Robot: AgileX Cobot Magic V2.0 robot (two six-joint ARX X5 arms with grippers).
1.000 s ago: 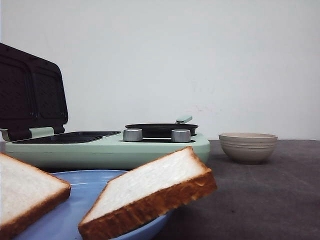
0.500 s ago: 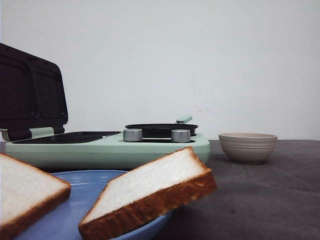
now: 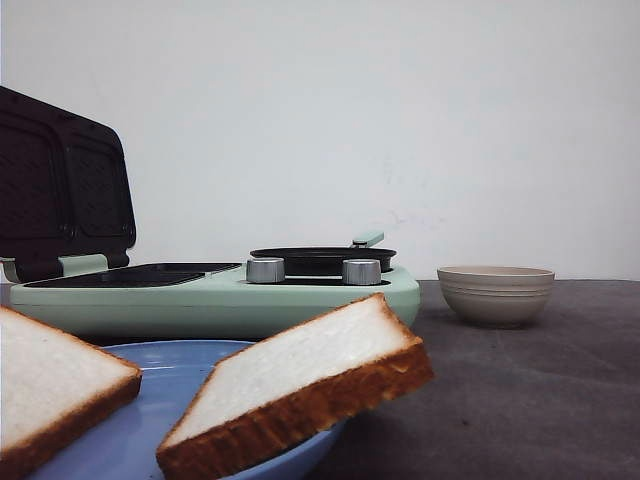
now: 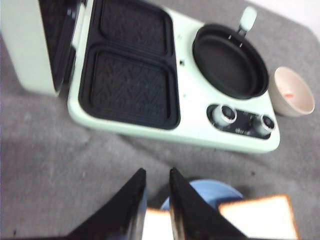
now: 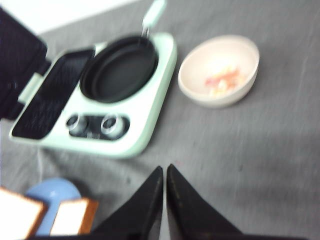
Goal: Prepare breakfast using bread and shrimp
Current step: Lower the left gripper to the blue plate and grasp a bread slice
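Two slices of white bread with brown crust lie on a blue plate at the near left: one slice leans over the plate's right rim, the other is at the left. A beige bowl at the right holds pinkish shrimp. My left gripper hangs above the plate's far rim with a narrow gap between its jaws and nothing in them; a slice shows below the gap. My right gripper is shut and empty over bare table, between plate and bowl. Neither gripper shows in the front view.
A mint-green breakfast maker stands behind the plate, its dark lid raised at the left over two ridged grill plates. A round black pan and two silver knobs are on its right half. The table is dark grey.
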